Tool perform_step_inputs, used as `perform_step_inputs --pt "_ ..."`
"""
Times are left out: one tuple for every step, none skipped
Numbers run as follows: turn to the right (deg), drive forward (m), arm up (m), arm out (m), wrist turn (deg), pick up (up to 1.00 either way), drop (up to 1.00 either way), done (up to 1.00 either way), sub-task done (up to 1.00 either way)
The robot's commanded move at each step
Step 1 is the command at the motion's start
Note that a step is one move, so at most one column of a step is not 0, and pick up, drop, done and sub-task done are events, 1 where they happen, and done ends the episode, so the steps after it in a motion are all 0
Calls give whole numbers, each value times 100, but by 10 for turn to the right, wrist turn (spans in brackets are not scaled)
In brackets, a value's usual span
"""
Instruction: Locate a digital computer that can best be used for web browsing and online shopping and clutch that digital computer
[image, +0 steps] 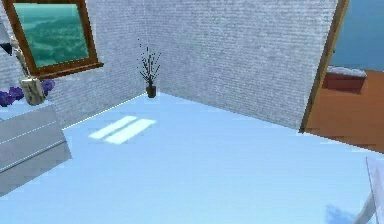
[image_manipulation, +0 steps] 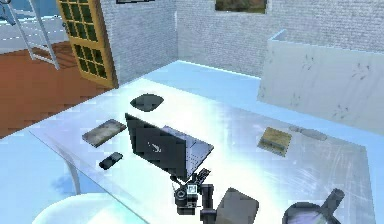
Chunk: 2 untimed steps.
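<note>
A dark laptop stands open on the pale table, near the table's front edge in the arm side view. Its lid rises on the left and its base lies to the right. Just below it is the gripper, a dark body with thin fingers at the laptop's near edge. The arm's dark bar comes up from the bottom edge beside it. I cannot tell whether the gripper holds anything, nor whether it touches the laptop.
The table also carries a black dish, a flat grey book, a small phone, a tan book and a dark pan. A white cabinet stands behind. The forward view shows open floor, a potted plant, a dresser and a doorway.
</note>
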Motion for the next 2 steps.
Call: perform_step_inputs --pt "0 0 10 0 0 0 0 0 0" --pt "0 0 0 0 0 0 0 100 0"
